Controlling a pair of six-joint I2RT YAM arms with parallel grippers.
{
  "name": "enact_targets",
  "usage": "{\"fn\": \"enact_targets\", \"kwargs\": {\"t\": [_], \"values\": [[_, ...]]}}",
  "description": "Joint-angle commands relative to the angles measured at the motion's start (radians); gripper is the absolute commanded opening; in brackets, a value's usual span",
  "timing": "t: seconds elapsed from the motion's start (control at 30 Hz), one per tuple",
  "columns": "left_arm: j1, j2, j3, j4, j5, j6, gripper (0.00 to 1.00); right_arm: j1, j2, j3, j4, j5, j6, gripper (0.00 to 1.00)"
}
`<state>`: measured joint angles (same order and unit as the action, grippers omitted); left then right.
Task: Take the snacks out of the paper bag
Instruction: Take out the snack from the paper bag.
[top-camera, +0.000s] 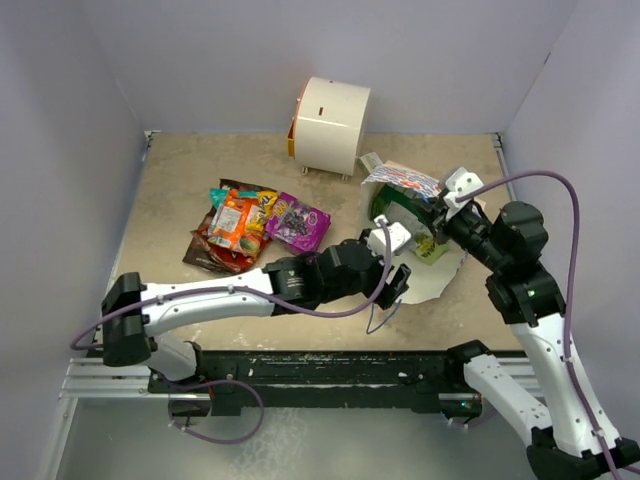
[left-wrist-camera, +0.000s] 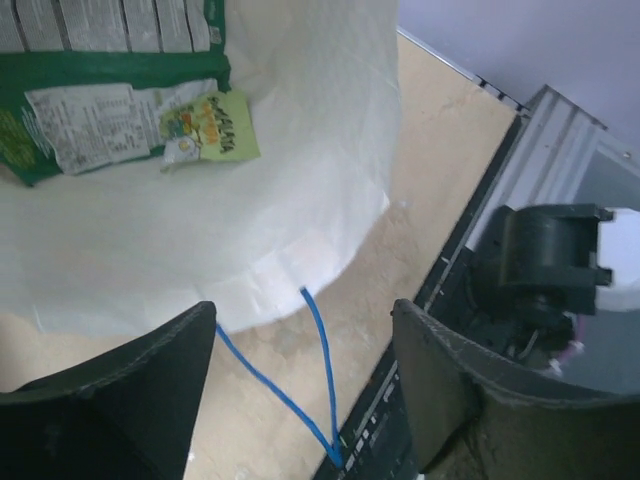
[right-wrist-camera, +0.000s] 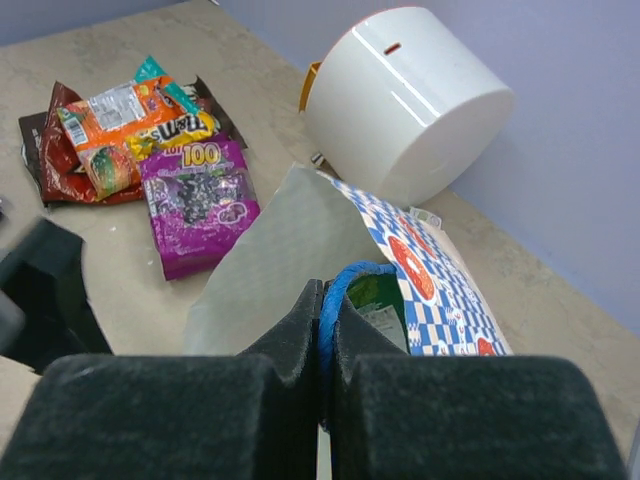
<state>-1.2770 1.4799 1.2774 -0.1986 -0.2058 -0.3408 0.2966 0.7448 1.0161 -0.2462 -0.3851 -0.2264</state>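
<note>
The paper bag (top-camera: 405, 180) lies on its side at the right, its mouth facing the front. My right gripper (right-wrist-camera: 327, 295) is shut on the bag's upper blue string handle (right-wrist-camera: 350, 272) and holds that edge up. Inside lie a green-and-white packet (left-wrist-camera: 90, 100) and a tiny yellow-green one (left-wrist-camera: 212, 128). My left gripper (left-wrist-camera: 303, 312) is open just outside the white lower lip (left-wrist-camera: 300, 200). Nothing is held between its fingers, and the lower blue handle (left-wrist-camera: 322, 370) lies on the table beneath them. Several snacks (top-camera: 240, 225), among them a purple packet (top-camera: 298, 220), lie in a pile at the left.
A white cylindrical appliance (top-camera: 330, 125) stands at the back, just behind the bag. The table's metal front rail (left-wrist-camera: 530, 170) and the right arm's base (left-wrist-camera: 545, 270) are close beside my left gripper. Grey walls enclose the table on three sides.
</note>
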Motion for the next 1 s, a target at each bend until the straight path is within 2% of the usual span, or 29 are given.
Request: {"fn": "enact_targets", "kwargs": {"t": [0.0, 0.13, 0.2, 0.3, 0.47, 0.57, 0.67, 0.8, 0.97], "values": [[-0.002, 0.086, -0.036, 0.280, -0.075, 0.146, 0.69, 0.004, -0.014, 0.064, 0.018, -0.003, 0.018, 0.00], [-0.002, 0.210, -0.006, 0.333, -0.171, 0.214, 0.50, 0.004, -0.001, 0.085, 0.010, -0.006, 0.016, 0.00], [-0.002, 0.275, 0.016, 0.348, -0.205, 0.237, 0.44, 0.004, 0.008, 0.095, -0.001, -0.002, 0.009, 0.00], [-0.002, 0.366, 0.056, 0.363, -0.240, 0.262, 0.41, 0.004, 0.008, 0.103, -0.001, 0.008, 0.001, 0.00], [-0.002, 0.491, 0.122, 0.397, -0.302, 0.295, 0.40, 0.004, 0.014, 0.121, -0.015, 0.020, -0.008, 0.00], [0.000, 0.554, 0.187, 0.397, -0.330, 0.300, 0.49, 0.004, 0.012, 0.127, -0.018, 0.017, -0.008, 0.00], [0.016, 0.613, 0.264, 0.383, -0.332, 0.267, 0.65, 0.004, 0.013, 0.138, -0.027, 0.016, -0.006, 0.00], [0.050, 0.712, 0.380, 0.306, -0.347, 0.220, 0.71, 0.004, 0.011, 0.149, -0.040, 0.014, -0.007, 0.00], [0.087, 0.783, 0.465, 0.294, -0.353, 0.191, 0.92, 0.004, 0.014, 0.163, -0.055, 0.014, -0.015, 0.00]]}}
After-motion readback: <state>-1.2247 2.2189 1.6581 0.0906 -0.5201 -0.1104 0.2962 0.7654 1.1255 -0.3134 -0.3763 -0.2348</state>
